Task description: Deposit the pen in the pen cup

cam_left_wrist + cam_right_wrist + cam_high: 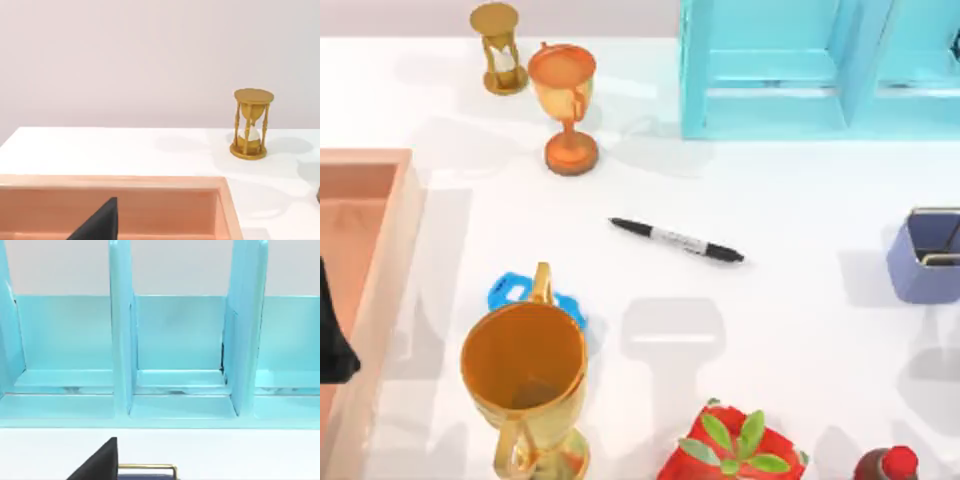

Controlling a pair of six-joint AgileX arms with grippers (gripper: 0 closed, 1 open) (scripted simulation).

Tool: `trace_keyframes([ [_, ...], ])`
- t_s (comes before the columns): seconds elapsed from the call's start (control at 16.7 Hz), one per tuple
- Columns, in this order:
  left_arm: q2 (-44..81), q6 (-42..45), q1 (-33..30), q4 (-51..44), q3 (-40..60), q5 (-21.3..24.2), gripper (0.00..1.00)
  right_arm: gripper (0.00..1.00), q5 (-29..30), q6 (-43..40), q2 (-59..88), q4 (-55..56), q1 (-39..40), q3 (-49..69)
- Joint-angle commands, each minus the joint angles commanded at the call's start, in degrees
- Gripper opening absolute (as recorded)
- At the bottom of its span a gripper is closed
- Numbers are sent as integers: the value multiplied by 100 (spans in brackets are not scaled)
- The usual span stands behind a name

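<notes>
The black pen with its pale label band lies flat near the middle of the white table, tip pointing left and slightly away. The periwinkle pen cup stands at the table's right edge, and its metallic rim also appears in the right wrist view. A dark part of my right gripper hangs close above that rim, facing the turquoise shelf. My left gripper is parked at the left edge over the pink tray, where it is a dark wedge in the left wrist view. Both grippers are far from the pen.
A large gold trophy stands front left with a blue object behind it. A smaller orange trophy and an hourglass stand at the back. A turquoise shelf fills the back right. The pink tray, a red plant pot and a red-capped bottle line the edges.
</notes>
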Motion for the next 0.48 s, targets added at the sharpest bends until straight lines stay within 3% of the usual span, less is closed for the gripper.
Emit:
trace_keyframes([
  [0.24, 0, 0, 0, 0, 0, 0, 100, 100, -46, -59, 148, -104, 58, 152],
  [0.48, 0, 0, 0, 0, 0, 0, 100, 100, -324, -450, 1156, -792, 417, 1170],
])
